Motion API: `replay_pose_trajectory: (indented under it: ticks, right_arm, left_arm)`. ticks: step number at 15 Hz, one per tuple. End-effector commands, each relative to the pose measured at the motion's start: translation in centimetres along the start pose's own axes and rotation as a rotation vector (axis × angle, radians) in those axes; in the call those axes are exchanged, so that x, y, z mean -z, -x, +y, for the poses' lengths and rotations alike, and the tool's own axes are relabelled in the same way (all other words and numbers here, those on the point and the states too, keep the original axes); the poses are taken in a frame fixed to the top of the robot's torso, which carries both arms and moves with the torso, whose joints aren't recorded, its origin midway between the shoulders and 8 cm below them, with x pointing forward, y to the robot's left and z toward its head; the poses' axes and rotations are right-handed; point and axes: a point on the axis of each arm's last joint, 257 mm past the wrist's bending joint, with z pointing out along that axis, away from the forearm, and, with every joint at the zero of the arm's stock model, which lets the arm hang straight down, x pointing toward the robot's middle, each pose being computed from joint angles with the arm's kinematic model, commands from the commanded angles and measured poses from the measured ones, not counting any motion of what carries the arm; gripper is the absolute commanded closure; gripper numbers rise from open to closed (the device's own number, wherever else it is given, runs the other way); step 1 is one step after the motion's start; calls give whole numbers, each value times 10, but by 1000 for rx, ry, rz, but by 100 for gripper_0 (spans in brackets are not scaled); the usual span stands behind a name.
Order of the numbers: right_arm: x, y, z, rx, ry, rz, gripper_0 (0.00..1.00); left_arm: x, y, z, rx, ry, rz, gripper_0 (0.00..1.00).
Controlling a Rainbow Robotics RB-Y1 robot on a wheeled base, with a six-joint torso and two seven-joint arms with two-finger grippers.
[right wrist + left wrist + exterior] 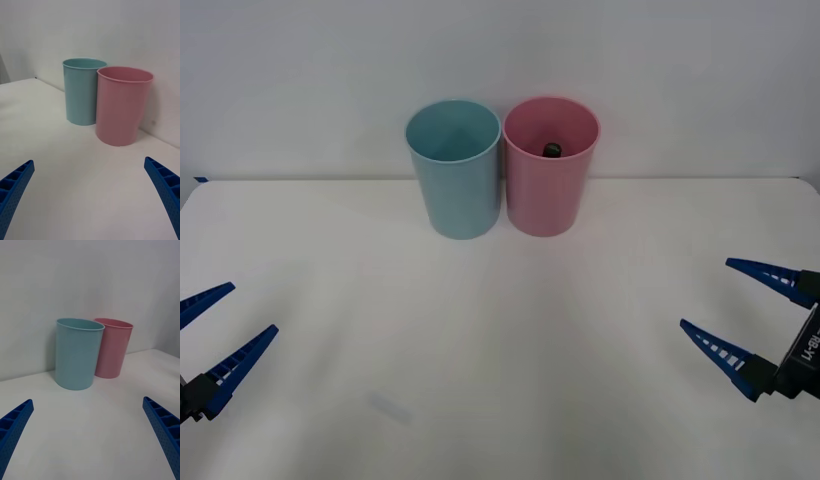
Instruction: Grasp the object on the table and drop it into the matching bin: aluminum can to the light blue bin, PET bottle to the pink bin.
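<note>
Now the PET bottle (552, 150) sits inside the pink bin (547, 190), well apart from both end effectors.

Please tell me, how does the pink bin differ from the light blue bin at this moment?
Colour: the pink bin is pink, the light blue bin is pale blue. Place: the pink bin stands on the robot's right, the light blue bin on its left, side by side. Contents: a small dark object shows inside the pink bin; nothing shows inside the light blue bin. Both are upright, tapered, similar in size.

Front view looks down from above; wrist views sit low on either side — all share the light blue bin (453, 168) and pink bin (550, 166).
</note>
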Motion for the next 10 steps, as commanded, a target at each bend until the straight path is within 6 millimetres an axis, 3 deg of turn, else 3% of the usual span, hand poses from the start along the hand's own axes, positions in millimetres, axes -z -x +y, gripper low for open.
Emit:
replay_pose_trajectory:
  ticks: [1, 5, 10]
  right_arm:
    - [27, -15, 4, -10, -34, 31, 0]
    - [60, -27, 13, -98, -66, 51, 0]
    - [78, -27, 15, -177, -127, 15, 0]
  left_arm:
    - [0, 0, 0, 0, 0, 0, 0]
    - [0, 0, 0, 0, 0, 0, 0]
    - [0, 0, 0, 0, 0, 0, 0]
